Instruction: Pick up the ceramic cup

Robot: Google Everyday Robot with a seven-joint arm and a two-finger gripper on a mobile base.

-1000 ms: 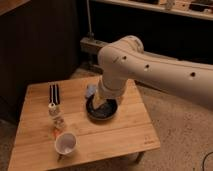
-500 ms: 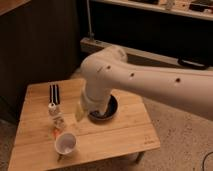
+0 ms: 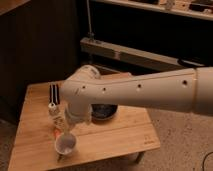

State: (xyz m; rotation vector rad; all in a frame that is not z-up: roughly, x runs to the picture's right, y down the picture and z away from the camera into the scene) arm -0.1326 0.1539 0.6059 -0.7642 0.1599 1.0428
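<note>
The ceramic cup (image 3: 66, 145) is white with a wide mouth and stands upright near the front left edge of the wooden table (image 3: 125, 136). My white arm reaches in from the right and bends down over the table's left half. The gripper (image 3: 66, 131) hangs at the arm's end, directly above the cup. It is mostly hidden by the wrist. Whether it touches the cup I cannot tell.
A wide black bowl (image 3: 106, 112) sits mid-table, partly hidden behind my arm. A black striped object (image 3: 54, 92) and a small white and orange item (image 3: 55, 114) lie at the left. Dark cabinets and a low shelf stand behind the table.
My arm has swung left and down from over the black bowl. The gripper has come to the front left, above the cup. The cup has not moved.
</note>
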